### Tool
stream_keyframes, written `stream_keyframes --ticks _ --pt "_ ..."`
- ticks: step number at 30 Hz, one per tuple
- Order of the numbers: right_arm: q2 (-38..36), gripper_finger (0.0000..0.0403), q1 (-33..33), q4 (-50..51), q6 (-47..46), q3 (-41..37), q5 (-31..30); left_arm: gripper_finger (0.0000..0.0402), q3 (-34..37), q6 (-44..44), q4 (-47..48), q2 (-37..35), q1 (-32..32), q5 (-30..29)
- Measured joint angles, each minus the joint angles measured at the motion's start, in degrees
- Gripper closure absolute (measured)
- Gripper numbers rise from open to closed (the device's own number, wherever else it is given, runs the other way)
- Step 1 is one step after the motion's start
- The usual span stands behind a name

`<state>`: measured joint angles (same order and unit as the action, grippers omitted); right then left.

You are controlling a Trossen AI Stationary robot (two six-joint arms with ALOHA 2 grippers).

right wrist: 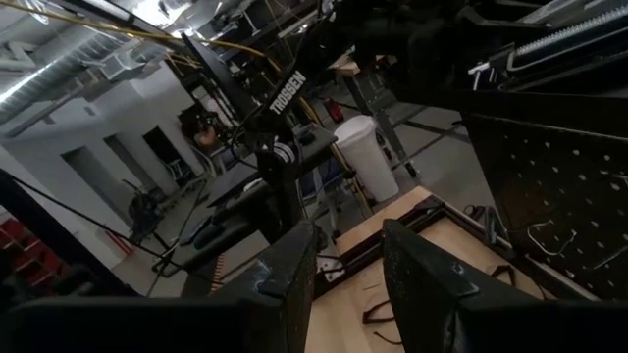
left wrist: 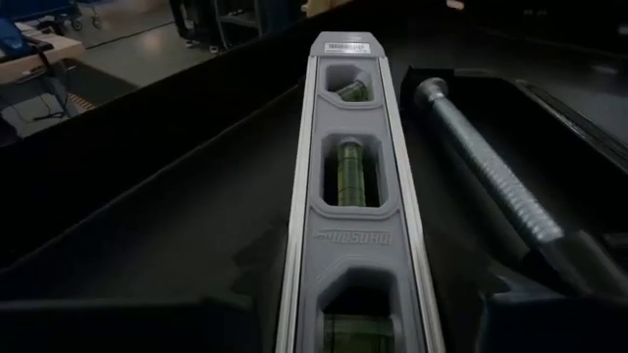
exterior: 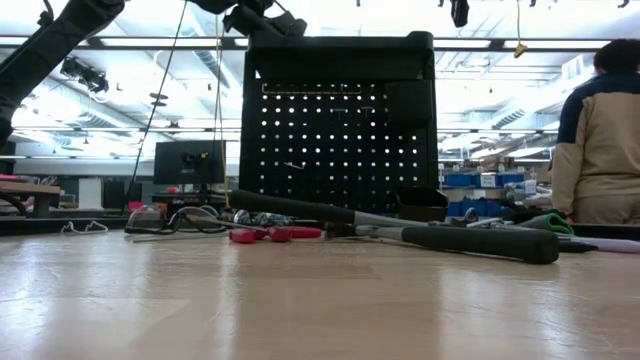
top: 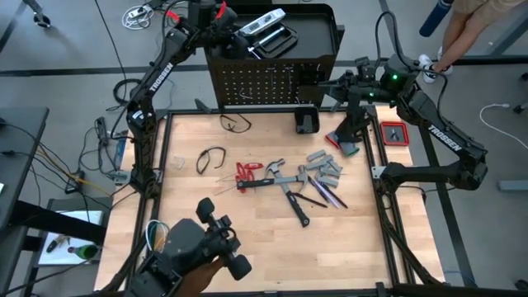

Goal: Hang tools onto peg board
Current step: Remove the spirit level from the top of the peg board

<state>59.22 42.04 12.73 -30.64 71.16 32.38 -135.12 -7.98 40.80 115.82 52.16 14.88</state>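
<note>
Tools on the desk, two in the tray
The level [top: 261,23] and C-clamp [top: 279,40] lie side by side in the tray [top: 318,25] behind the peg board [top: 264,82]; hammers [top: 285,186] lie before it.

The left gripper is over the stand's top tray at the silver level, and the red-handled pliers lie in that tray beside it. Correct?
Not quite. The red-handled pliers lie on the wooden table, as the high view shows. The left gripper is at the silver level in the top tray.

Two black jointed arms carry white TROSSEN lettering, red clips near the left wrist, and a green light on the right.
</note>
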Motion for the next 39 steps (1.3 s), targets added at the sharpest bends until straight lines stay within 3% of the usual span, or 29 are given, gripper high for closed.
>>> stream_keyframes --ticks 11,18,20,24,30,39 --pt "0.0 0.0278 0.02 -0.31 0.88 0.0 0.0 0.0235 0.66 6.92 -6.79 -2.01 0.11 0.3" --pt "0.0 0.0278 0.04 -0.46 2.24 0.0 -1.31 0.0235 0.26 8.42 -19.79 -6.07 0.2 -0.06" --pt "0.0 0.0278 0.13 -0.5 2.64 0.0 -1.31 0.0235 0.25 8.43 -21.47 -7.18 -0.02 2.42" --pt "0.0 0.0278 0.88 -0.51 3.33 0.0 -1.4 0.0235 0.35 8.71 -22.14 -9.98 -1.35 13.83" --pt "-0.17 0.0278 6.55 -1.49 3.07 0.0 -1.26 0.0235 0.12 11.55 -9.53 -15.22 -6.26 22.83" --pt "-0.77 0.0278 15.78 -8.76 2.41 0.04 0.63 0.0235 0.33 9.57 17.1 -17.03 -17.51 20.51"
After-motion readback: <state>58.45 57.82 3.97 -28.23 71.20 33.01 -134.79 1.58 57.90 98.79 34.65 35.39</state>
